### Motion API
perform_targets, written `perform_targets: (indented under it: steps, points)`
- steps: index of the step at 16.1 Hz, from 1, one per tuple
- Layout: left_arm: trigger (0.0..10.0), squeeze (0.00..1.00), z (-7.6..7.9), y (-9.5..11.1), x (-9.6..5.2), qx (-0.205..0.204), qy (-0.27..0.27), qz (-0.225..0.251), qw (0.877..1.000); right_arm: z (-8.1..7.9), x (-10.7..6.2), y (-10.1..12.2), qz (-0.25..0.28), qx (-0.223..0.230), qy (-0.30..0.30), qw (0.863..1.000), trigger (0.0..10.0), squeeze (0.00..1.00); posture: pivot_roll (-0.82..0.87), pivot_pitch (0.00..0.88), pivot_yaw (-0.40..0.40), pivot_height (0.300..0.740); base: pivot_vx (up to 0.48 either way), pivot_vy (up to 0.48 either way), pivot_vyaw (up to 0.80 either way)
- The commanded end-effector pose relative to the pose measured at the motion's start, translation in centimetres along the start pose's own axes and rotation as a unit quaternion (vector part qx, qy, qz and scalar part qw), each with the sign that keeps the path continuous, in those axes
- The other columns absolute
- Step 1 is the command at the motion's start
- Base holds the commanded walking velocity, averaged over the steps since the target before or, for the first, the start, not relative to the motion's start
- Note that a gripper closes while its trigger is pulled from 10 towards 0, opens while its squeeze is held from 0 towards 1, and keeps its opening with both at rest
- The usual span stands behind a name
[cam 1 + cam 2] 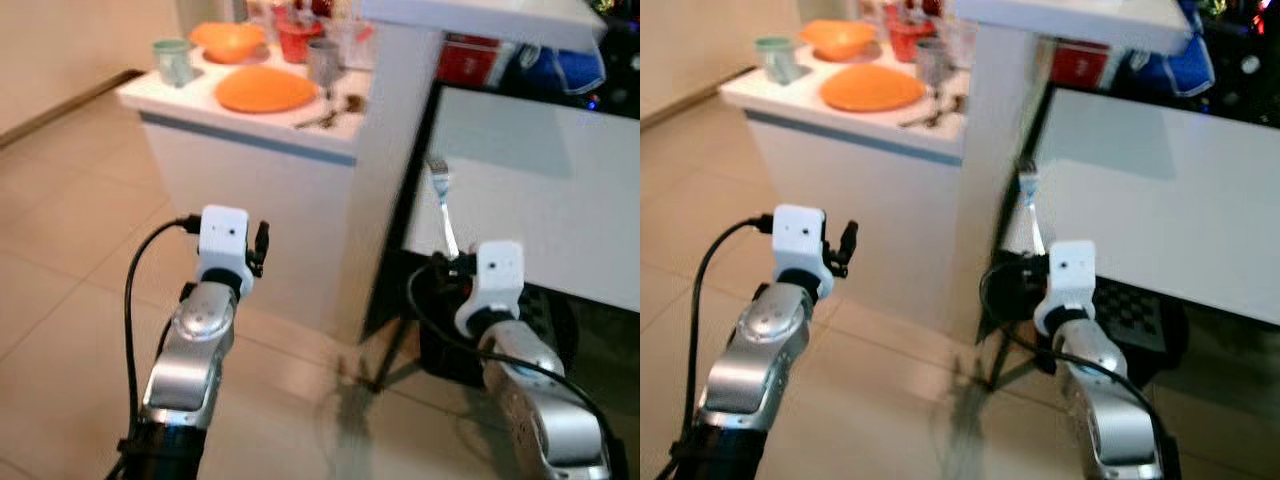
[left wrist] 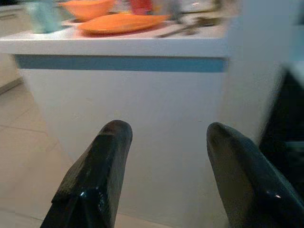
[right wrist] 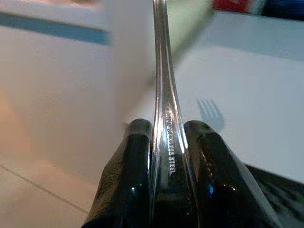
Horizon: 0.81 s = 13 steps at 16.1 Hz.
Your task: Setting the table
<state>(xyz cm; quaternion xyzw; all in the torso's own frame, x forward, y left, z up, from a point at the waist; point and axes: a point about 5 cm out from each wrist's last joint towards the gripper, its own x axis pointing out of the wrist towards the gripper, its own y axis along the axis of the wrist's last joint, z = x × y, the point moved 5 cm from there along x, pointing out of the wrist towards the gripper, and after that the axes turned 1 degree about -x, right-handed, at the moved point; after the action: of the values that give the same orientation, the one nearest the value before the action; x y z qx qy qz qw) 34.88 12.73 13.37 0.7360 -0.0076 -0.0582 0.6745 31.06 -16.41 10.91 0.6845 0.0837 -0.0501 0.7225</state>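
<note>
A plate point(image 1: 265, 89) sits on the counter point(image 1: 240, 125), seemingly left of the table point(image 1: 540, 190).

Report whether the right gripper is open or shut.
Shut on the fork: the right gripper has both black fingers pressed against the handle.

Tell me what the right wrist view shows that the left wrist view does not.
Right wrist view: the right gripper shut on a fork, the fork's shadow on a white table.
Left wrist view: the left gripper open and holding nothing, an orange plate, an orange bowl, a green cup.
Both: the white counter with its blue stripe.
</note>
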Motion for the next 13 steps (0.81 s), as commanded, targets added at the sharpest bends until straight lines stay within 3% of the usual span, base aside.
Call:
perform_targets:
  steps: [1, 6, 9, 13]
  points:
    - [10.0, 0.00, 0.5, 0.5, 0.1, 0.002, -0.006, 0.007, 1.000, 1.3, 0.0, 0.3, 0.004, -0.005, -0.028, 1.000, 10.0, 0.00, -0.04, 0.000, -0.019, 0.740, 0.000, -0.480, 0.00]
    - [10.0, 0.00, 0.3, 0.9, 0.3, 0.007, -0.013, 0.009, 1.000, 1.4, 0.4, 0.4, 0.000, 0.000, -0.069, 0.998, 10.0, 0.00, -0.04, 0.000, -0.003, 0.740, 0.000, -0.477, 0.00]
    - [10.0, 0.00, 0.4, 1.3, 0.6, 0.011, -0.017, 0.016, 1.000, 2.1, 0.3, 0.6, 0.006, 0.041, -0.076, 0.996, 10.0, 0.00, -0.05, 0.000, 0.015, 0.740, 0.000, -0.472, 0.00]
    - [10.0, 0.00, 0.0, 1.7, 0.9, 0.027, -0.016, 0.026, 0.999, 2.3, 0.6, 1.5, 0.027, 0.028, -0.074, 0.997, 10.0, 0.00, -0.07, 0.000, 0.031, 0.740, 0.000, -0.472, 0.00]
